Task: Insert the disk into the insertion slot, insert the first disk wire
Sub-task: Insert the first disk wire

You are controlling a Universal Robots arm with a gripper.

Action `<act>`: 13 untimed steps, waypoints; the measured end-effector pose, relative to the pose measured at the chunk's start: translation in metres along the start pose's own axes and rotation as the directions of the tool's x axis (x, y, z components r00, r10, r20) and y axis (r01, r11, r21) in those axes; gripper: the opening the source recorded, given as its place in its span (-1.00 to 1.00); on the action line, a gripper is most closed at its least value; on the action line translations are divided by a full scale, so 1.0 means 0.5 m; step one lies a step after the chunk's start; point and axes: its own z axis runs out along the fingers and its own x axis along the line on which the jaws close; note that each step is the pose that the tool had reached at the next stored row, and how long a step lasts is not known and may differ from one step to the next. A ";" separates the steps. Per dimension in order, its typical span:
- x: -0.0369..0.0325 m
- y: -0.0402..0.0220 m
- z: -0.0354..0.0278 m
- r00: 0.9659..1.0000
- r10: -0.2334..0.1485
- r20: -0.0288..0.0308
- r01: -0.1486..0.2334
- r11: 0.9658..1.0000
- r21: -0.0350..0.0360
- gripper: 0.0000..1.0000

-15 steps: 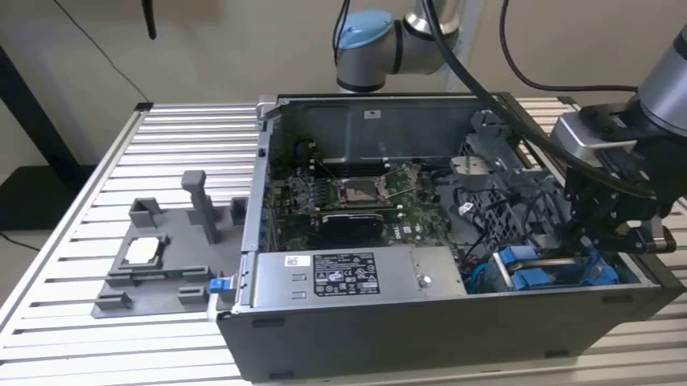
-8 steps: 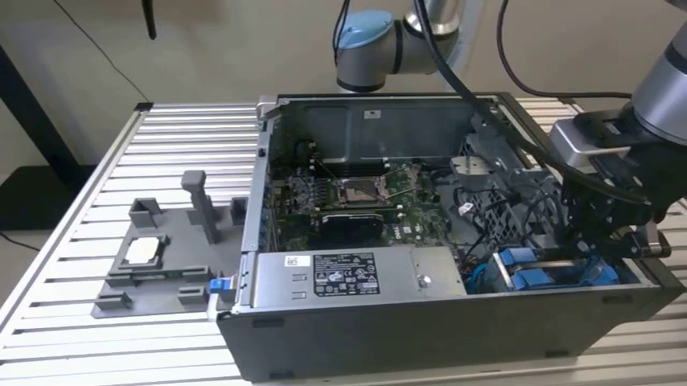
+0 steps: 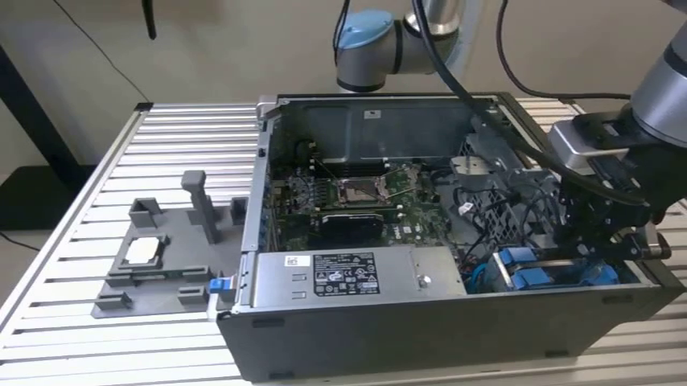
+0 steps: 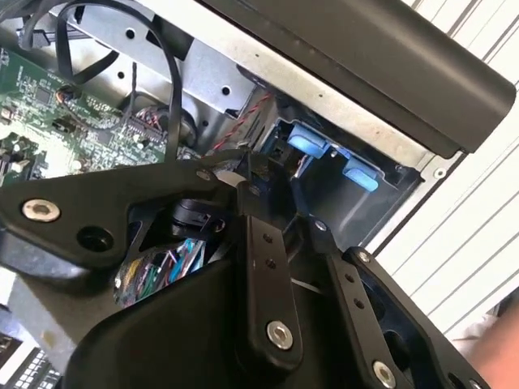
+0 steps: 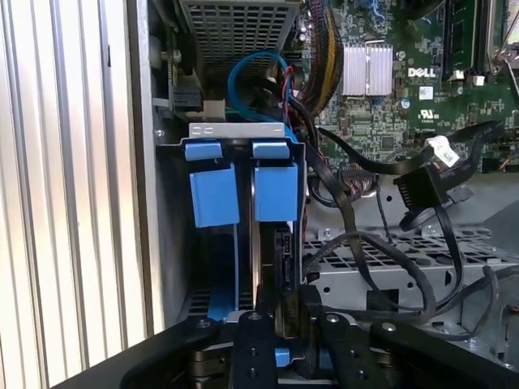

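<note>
A table [image 3: 161,153] topped with ribbed silver-grey aluminium slats carries the scene, and in the exterior view the slats run from nine o'clock to three o'clock. Two things rest directly on it. An open desktop computer case [image 3: 429,330] of dark grey metal lies on its side with the open side up. It covers the table from the centre out towards three o'clock and down to six o'clock. At nine o'clock of the case, just beside its wall, lies a flat grey moulded fixture plate [image 3: 161,277] with raised blocks and one upright post. Bare slats show around the plate at seven, nine and eleven o'clock.
</note>
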 end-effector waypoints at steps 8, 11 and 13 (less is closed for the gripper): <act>-0.006 0.003 -0.055 1.000 0.000 -0.001 0.000 1.000 0.000 -0.46; -0.008 0.007 -0.059 1.000 0.000 -0.002 0.000 1.000 0.000 -0.46; -0.013 0.011 -0.059 1.000 0.000 -0.002 0.000 1.000 0.001 -0.46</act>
